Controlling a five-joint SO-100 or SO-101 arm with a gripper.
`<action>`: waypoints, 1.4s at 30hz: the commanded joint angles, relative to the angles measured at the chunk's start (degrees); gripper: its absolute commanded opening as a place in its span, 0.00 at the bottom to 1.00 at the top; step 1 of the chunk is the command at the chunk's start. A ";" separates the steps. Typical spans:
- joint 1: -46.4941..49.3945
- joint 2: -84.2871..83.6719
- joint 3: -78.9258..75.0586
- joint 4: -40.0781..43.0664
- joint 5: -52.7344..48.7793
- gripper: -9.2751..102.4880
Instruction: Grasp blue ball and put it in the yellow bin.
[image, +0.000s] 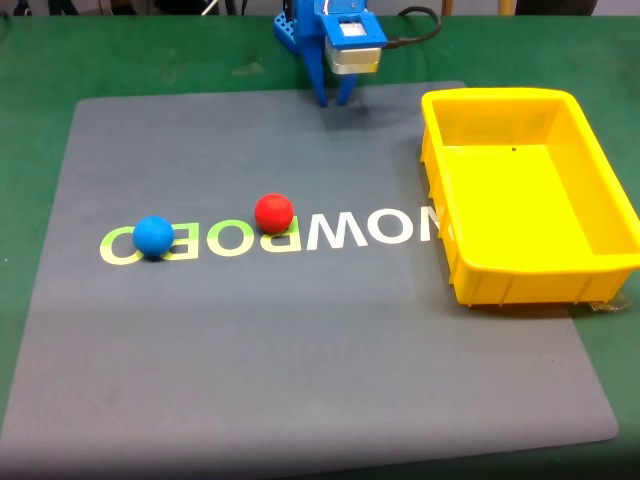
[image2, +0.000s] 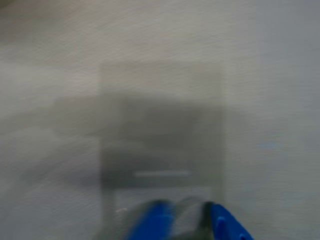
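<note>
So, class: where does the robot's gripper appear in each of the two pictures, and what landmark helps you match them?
Fixed view: the gripper is at the top centre, tips down at the far edge of the grey mat, left of the yellow bin.
Wrist view: the gripper enters from the bottom edge, its blue tips blurred.
Shared landmark: the grey mat beneath the tips.

You see green worktop (image: 30, 60) under grey mat (image: 300, 330) with pale lettering (image: 330, 232); even light, soft shadows.
</note>
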 joint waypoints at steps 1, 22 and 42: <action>2.46 0.44 -5.54 -1.76 0.44 0.37; 26.98 -66.97 -53.53 -35.42 -10.90 0.40; 32.52 -106.88 -79.63 -47.29 -8.96 0.40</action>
